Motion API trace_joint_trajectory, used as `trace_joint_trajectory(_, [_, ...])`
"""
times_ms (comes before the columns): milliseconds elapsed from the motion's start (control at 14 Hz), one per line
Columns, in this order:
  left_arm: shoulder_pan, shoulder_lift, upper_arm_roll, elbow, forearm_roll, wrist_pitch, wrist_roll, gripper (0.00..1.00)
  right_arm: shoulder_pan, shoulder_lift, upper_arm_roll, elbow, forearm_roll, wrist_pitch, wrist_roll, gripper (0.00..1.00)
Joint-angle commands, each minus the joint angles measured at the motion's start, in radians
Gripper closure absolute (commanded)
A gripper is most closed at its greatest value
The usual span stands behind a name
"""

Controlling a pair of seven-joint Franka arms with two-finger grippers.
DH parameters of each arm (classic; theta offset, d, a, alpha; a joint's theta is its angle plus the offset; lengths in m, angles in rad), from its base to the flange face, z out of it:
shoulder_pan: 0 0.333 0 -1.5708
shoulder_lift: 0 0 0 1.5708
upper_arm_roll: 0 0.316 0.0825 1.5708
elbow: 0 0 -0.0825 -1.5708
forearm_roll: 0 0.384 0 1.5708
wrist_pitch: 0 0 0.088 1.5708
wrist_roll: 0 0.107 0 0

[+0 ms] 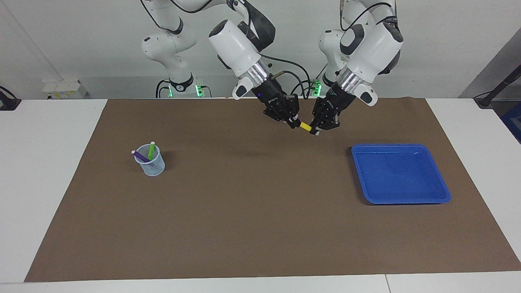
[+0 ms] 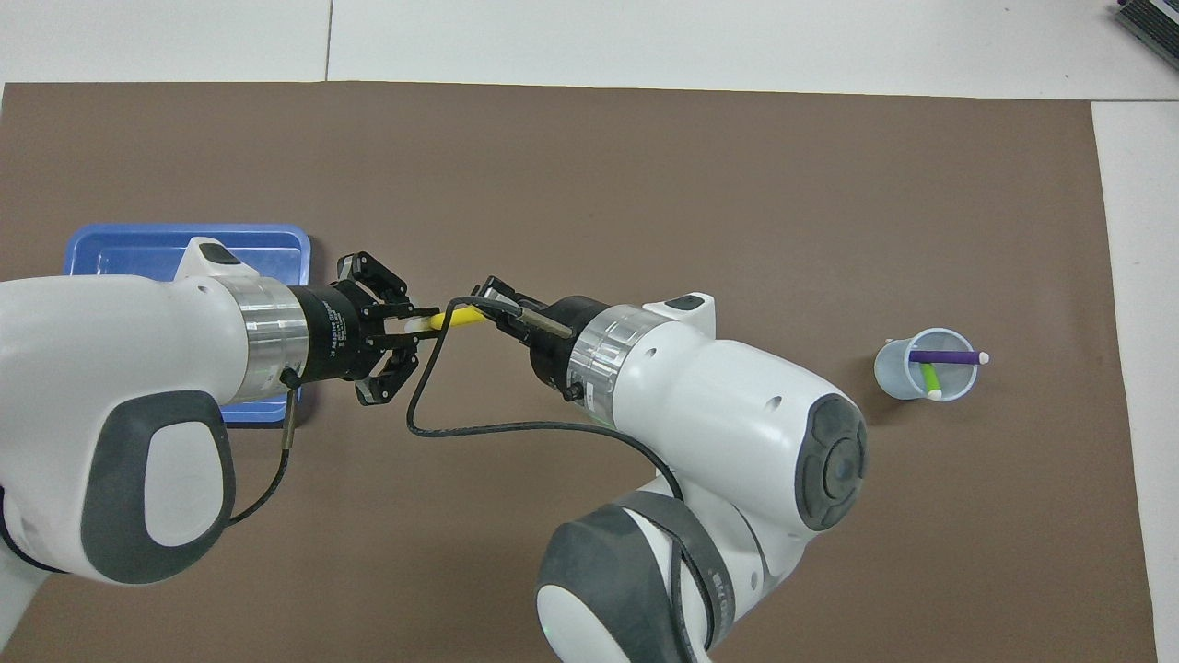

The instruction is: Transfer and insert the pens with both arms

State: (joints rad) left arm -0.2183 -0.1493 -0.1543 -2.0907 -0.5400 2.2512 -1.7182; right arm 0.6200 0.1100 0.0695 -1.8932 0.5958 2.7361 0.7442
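1. My right end effector (image 1: pixel 294 123) is pressed together on the yellow pen (image 1: pixel 305 127), pinching its yellow end. The right arm comes down at a slant from its base.
2. My left end effector (image 1: pixel 315 131) meets the same pen from the other end, at the whitish cap. It is clamped on the cap.
3. The yellow pen hangs in the air between the two end effectors, over the brown mat (image 1: pixel 260 224). It is tilted, with the capped end lower than the yellow end. In the overhead view the pen (image 2: pixel 461 317) bridges the gap between the left end effector (image 2: pixel 412 325) and the right end effector (image 2: pixel 490 311).
4. The green pen (image 1: pixel 151 150) and the purple pen (image 1: pixel 140 156) stand in a clear cup (image 1: pixel 156 169) on the mat, toward the right arm's end of the surface (image 1: pixel 40 162). Both lean against the rim with their whitish caps up. From overhead the purple pen (image 2: pixel 944 356) lies across the cup's mouth, and the green pen (image 2: pixel 930 378) sits under it inside the cup (image 2: pixel 889 378).
5. A blue tray (image 1: pixel 401 173) lies flat on the mat toward the left arm's end, well apart from the cup. In the overhead view my left arm covers part of the tray (image 2: pixel 184 230).
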Motion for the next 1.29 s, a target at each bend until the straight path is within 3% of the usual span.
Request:
trace_joint_trajectory(0, [-0.004,-0.053,0.009,-0.034,0.017,0.024,-0.032,0.0,-0.005,-0.004,0.003,-0.01,0.009,0.011,-0.005,1.0])
trace_joint_trajectory(215, [-0.001,-0.064,0.009,-0.039,0.017,0.024,-0.031,0.0,-0.032,-0.009,0.003,-0.023,0.009,-0.024,-0.101,1.0])
trace_joint_trajectory(358, [-0.001,-0.064,0.009,-0.039,0.018,0.024,-0.031,0.0,-0.078,-0.024,-0.002,-0.027,-0.008,-0.154,-0.256,1.0])
trace_joint_trajectory(572, [0.016,-0.065,0.01,-0.042,0.018,0.011,0.053,0.0,-0.166,-0.064,-0.004,-0.079,-0.199,-0.311,-0.423,1.0])
trace_joint_trajectory(716, [0.04,-0.075,0.01,-0.046,0.018,-0.042,0.238,0.0,-0.21,-0.075,-0.007,-0.072,-0.35,-0.469,-0.495,1.0])
trace_joint_trajectory(859, [0.089,-0.098,0.01,-0.063,0.035,-0.145,0.564,0.0,-0.277,-0.101,-0.005,-0.055,-0.508,-0.6,-0.609,1.0])
trace_joint_trajectory(1002, [0.122,-0.116,0.01,-0.069,0.157,-0.258,0.87,0.0,-0.334,-0.108,-0.011,-0.037,-0.548,-0.7,-0.779,1.0])
trace_joint_trajectory(1216, [0.167,-0.124,0.01,-0.069,0.266,-0.324,1.228,0.0,-0.414,-0.145,-0.01,-0.027,-0.669,-0.795,-0.992,1.0])
